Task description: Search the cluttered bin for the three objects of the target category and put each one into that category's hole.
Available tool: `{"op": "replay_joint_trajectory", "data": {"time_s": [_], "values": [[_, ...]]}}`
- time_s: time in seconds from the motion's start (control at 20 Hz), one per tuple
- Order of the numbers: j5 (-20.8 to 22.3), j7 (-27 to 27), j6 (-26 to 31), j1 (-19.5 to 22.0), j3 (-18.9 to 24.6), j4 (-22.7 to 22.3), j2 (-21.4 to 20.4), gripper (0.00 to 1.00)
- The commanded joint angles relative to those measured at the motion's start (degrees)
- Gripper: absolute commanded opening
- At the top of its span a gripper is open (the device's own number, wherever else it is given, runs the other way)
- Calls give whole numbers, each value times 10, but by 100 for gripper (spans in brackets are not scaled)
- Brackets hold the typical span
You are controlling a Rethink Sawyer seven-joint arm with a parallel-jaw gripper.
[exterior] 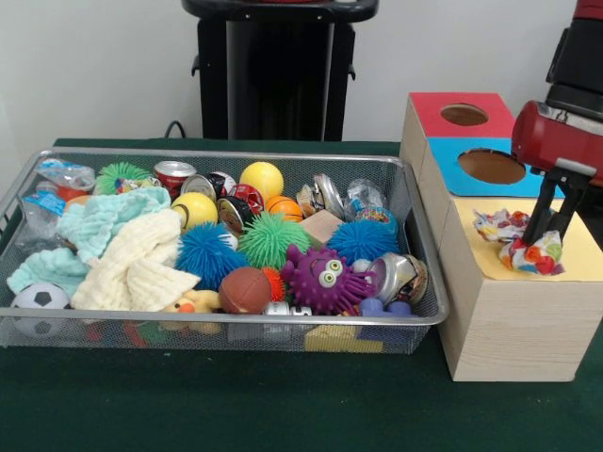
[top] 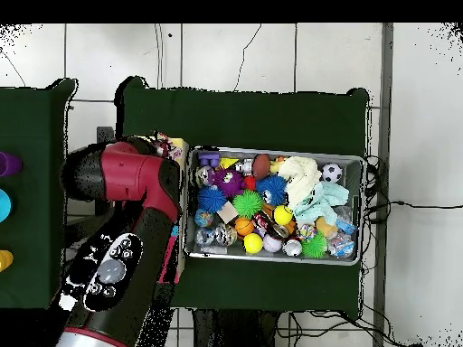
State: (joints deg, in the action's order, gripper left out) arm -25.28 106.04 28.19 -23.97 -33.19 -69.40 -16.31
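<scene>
While the red and black arm (exterior: 565,141) hangs over the wooden box (exterior: 509,282) at the right of the front view, we see the gripper (exterior: 545,229) down on the box's yellow panel (exterior: 584,254), its dark fingers closed on a crumpled patterned cloth (exterior: 523,243) that sits on that panel. The box top runs in three coloured sections: red at the far end with a round hole (exterior: 464,115), blue in the middle with a larger round hole (exterior: 491,166), yellow nearest. The cluttered bin (exterior: 217,320) sits on the green table (exterior: 236,405) just left of the box, long side toward the camera; it's a wide shallow basket of silver wire mesh with a metal rim, much longer than the box is wide. We see it packed full: a purple monster toy (exterior: 323,279) near the front, blue spiky balls (exterior: 205,254), a green spiky ball (exterior: 272,239), a small brown football (exterior: 245,290), a soccer ball (exterior: 40,299) in the near-left corner, yellow balls (exterior: 261,179) toward the far side, crushed cans (exterior: 174,174), plus pale yellow and mint cloths (exterior: 132,259) on the left half. In the overhead view the arm (top: 136,185) covers the box, and the bin (top: 357,257) lies beside it on the green table, contents matching. In that view we can't tell the jaw state.
</scene>
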Motion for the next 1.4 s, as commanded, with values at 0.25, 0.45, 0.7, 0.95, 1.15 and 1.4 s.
{"op": "replay_joint_trajectory", "data": {"time_s": [0.25,0.45,0.7,0.95,1.15,1.4], "values": [[1,130,26,9,43,-32,25,0],[2,126,35,9,47,-35,24,0],[4,123,42,7,50,-45,22,0],[11,112,29,5,59,-69,17,0],[14,106,19,5,64,-85,10,0],[14,104,15,5,67,-93,4,0]]}}
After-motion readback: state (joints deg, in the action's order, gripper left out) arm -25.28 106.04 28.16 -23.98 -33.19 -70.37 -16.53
